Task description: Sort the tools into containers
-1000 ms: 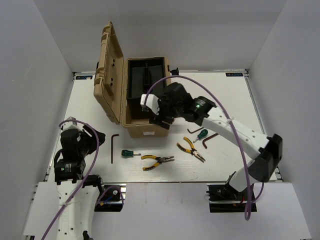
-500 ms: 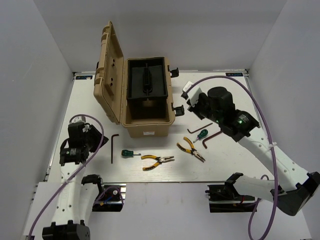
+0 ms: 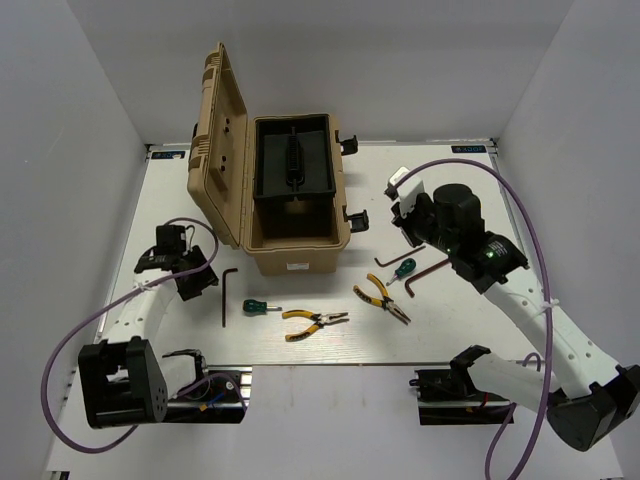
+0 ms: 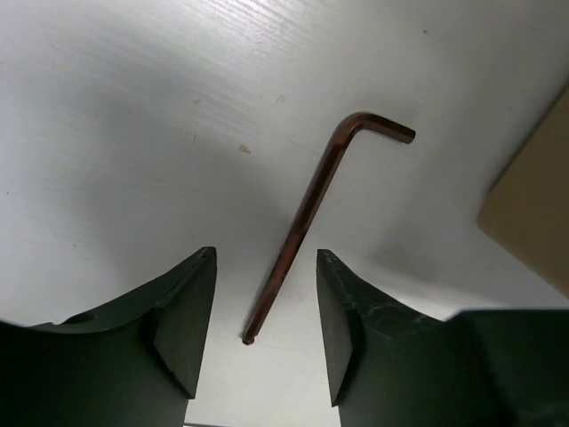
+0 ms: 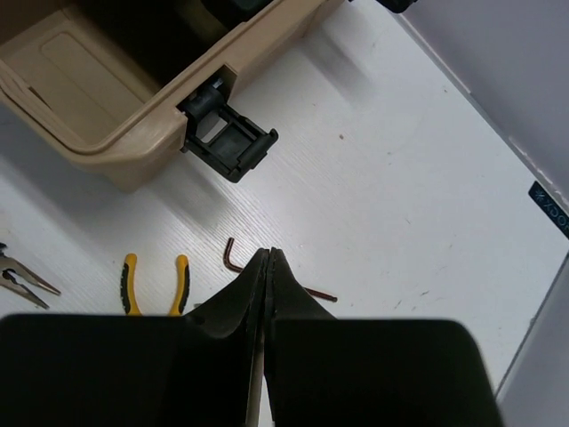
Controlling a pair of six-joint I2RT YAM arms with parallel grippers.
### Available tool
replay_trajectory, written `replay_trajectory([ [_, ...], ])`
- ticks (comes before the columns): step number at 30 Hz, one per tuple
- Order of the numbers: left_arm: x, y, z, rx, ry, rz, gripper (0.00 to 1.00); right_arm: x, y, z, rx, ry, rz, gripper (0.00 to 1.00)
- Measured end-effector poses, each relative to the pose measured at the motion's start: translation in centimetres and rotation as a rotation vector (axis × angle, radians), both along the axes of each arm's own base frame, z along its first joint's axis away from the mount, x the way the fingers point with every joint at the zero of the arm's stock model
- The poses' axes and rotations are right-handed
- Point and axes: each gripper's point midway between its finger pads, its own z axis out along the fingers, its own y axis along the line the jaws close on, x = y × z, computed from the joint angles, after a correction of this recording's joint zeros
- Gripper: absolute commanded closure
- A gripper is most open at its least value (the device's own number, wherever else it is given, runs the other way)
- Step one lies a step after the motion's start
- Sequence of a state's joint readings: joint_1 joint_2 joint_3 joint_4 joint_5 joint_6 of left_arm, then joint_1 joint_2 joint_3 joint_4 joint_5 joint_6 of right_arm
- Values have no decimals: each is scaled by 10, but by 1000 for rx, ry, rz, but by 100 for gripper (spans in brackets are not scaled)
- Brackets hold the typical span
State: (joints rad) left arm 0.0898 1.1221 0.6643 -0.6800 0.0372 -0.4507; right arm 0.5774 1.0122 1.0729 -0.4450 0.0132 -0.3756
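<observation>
The tan toolbox [image 3: 296, 245] stands open with its lid [image 3: 215, 140] up on the left and a black tray [image 3: 293, 165] inside. In front of it on the table lie a hex key [image 3: 226, 295], a green screwdriver [image 3: 262, 307] and yellow pliers [image 3: 315, 322]. To the right lie more pliers [image 3: 382, 298], a second screwdriver [image 3: 403, 268] and two hex keys [image 3: 398, 257]. My left gripper [image 4: 267, 258] is open and low, with the near end of the left hex key [image 4: 311, 205] lying untouched between its fingers. My right gripper [image 5: 268, 253] is shut and empty above a hex key [image 5: 231, 253].
The toolbox's black latch [image 5: 227, 142] hangs open off its right wall, close to my right gripper. White walls enclose the table on three sides. The corner of the toolbox [image 4: 533, 213] sits just right of the left hex key.
My right arm drew back from the toolbox to the right and its gripper shut. My left arm swung forward and down to the left hex key.
</observation>
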Motion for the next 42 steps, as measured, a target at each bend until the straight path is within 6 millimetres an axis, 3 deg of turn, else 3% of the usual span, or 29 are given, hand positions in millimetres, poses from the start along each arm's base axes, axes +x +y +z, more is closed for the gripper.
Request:
replay_trajectory([
  [18, 5, -27, -33, 16, 96, -143, 38, 0, -6, -8, 121, 68, -18, 100],
  [23, 0, -25, -44, 70, 143, -161, 42, 0, -7, -7, 144, 78, -21, 100],
  [32, -2, -18, -46, 179, 175, -151, 47, 0, -10, 0, 183, 73, -28, 100],
  [42, -5, -12, -46, 226, 204, -117, 76, -3, -13, 7, 217, 71, -28, 100],
])
